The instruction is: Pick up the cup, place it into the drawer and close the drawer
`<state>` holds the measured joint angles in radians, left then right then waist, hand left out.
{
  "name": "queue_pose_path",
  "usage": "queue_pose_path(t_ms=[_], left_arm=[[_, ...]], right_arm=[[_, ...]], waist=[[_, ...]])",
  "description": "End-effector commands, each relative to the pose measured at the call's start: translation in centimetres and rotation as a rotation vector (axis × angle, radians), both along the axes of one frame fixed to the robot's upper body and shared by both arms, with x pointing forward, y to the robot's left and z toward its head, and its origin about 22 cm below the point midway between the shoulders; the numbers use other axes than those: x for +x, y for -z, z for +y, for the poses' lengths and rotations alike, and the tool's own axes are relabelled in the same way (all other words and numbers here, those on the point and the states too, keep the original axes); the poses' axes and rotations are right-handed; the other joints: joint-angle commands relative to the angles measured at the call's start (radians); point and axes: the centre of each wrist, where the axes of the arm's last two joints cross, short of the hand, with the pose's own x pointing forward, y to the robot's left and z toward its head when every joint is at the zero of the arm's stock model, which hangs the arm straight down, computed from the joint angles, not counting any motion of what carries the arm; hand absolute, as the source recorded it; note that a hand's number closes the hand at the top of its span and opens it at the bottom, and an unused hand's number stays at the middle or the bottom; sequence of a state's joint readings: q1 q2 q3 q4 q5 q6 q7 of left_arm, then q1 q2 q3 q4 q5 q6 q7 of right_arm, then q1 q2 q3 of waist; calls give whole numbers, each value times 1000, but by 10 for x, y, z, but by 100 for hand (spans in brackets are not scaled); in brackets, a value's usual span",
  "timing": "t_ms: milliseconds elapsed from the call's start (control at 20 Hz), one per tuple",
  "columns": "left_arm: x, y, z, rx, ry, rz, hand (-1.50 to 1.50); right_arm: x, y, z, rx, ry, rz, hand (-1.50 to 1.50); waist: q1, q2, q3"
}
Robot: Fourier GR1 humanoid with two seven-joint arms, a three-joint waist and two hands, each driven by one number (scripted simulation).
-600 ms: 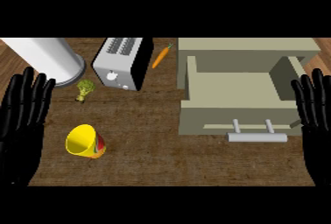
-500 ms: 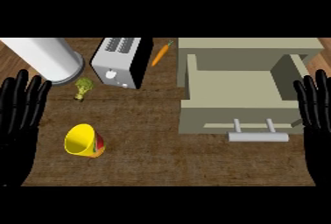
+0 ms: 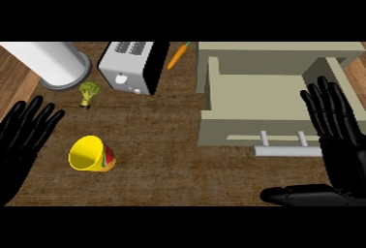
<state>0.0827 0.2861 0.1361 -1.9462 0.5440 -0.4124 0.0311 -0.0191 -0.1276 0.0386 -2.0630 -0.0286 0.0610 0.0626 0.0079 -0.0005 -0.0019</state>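
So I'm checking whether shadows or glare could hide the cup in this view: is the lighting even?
In the head view the light is flat: the yellow cup stands upright in plain sight, with no glare on it. Only the toaster shows a dark side face. Neither robot hand, left or right, shades the cup.

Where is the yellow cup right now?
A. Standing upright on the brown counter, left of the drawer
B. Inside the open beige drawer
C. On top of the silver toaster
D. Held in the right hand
A: the yellow cup stands upright on the brown counter, well left of the open beige drawer, untouched by either hand.
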Motion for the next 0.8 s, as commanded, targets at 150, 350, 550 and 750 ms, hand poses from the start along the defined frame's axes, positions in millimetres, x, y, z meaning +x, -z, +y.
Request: queue_pose_path(t_ms=[150, 350, 550, 750], left_arm=[[9, 18, 55, -26, 28, 92, -150], [24, 52, 76, 11, -9, 145, -150], [45, 80, 63, 28, -10, 168, -150], [45, 111, 78, 48, -50, 221, -150]], right_arm=[[15, -5, 1, -17, -47, 38, -150], [27, 6, -4, -27, -56, 49, -150], [51, -3, -11, 4, -55, 21, -150], [43, -20, -4, 0, -56, 8, -150]], waist=[[-6, 0, 2], [-9, 2, 1], [-9, 2, 1], [-15, 3, 1]])
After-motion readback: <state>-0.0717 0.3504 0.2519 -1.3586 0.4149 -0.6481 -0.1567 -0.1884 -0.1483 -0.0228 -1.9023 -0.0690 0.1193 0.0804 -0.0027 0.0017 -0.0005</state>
